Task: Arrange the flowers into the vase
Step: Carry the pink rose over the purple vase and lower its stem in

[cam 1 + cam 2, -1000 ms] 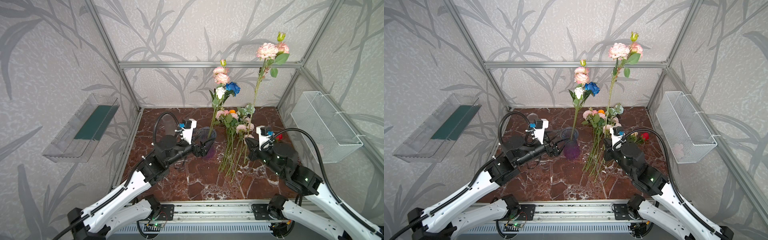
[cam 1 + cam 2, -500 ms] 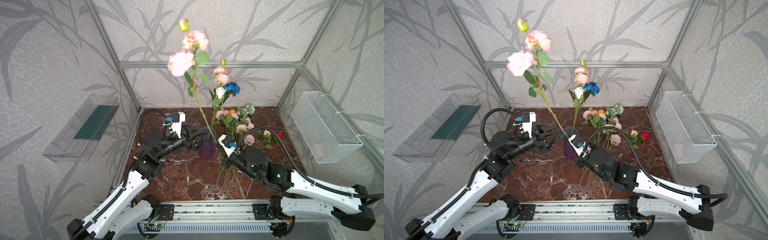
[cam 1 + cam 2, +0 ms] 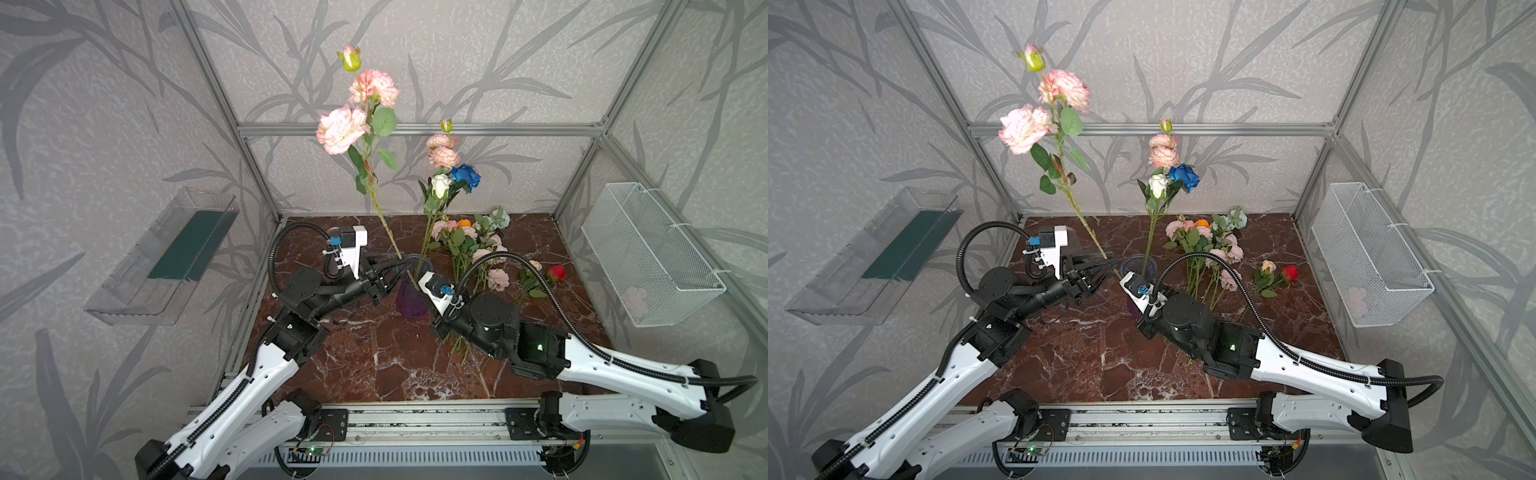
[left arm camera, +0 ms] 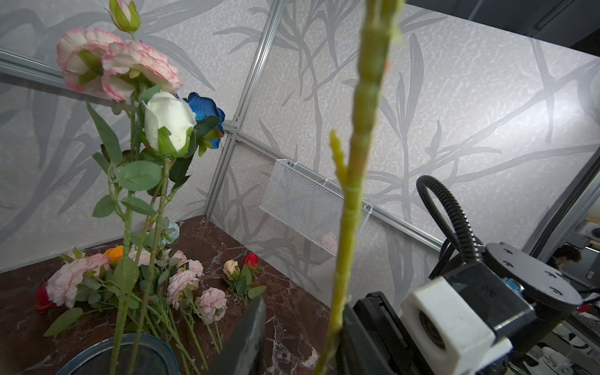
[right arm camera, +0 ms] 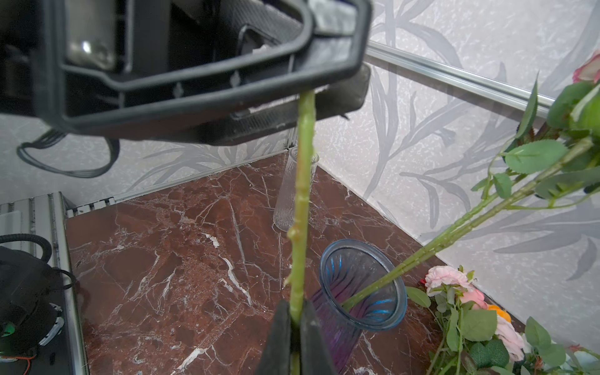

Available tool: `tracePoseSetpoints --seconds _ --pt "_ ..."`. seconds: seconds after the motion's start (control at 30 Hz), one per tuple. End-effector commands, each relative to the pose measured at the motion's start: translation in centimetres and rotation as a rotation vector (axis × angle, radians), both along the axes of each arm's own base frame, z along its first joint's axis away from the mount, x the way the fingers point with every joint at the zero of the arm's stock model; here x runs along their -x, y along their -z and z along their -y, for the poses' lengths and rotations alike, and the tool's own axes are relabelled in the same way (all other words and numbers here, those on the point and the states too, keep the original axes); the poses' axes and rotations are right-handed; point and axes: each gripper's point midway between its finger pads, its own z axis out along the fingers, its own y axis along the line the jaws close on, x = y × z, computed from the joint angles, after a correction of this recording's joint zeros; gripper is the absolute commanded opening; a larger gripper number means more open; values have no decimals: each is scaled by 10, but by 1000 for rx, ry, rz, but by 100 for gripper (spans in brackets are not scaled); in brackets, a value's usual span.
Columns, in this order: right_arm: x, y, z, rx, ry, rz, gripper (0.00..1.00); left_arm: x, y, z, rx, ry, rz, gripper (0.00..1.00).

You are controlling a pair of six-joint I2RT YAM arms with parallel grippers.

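Beside the mouth of the ribbed blue-to-purple glass vase (image 5: 341,334), outside its rim, my right gripper (image 5: 293,311) was pinched tight on the lower stem of the tall frilly pink flower (image 3: 343,129). Higher on that stem my left gripper (image 3: 1108,264) straddled it, only part-way closed: a strip of marble showed between the stem and one finger (image 4: 253,341).

A white rose (image 3: 440,185), a blue rose (image 3: 467,176) and a smaller pink bloom (image 3: 442,156) stood in the vase. Their stems lay against one side of the rim, leaving most of the mouth free. Bare red-brown marble floor (image 3: 374,365) lay open in front, and the loose flowers (image 3: 465,245) lay just right of the vase.

The stem's cut end was hidden under my right fingers. My other left finger was hard to tell from the dark parts behind it.
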Motion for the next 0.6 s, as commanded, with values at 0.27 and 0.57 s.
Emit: tracePoseSetpoints --seconds 0.27,0.57 --pt "7 -16 -7 -79 -33 -42 23 -6 -6 -10 27 -68 47 0" --pt "-3 -35 68 -143 185 31 47 -41 -38 -33 -124 -348 113 0"
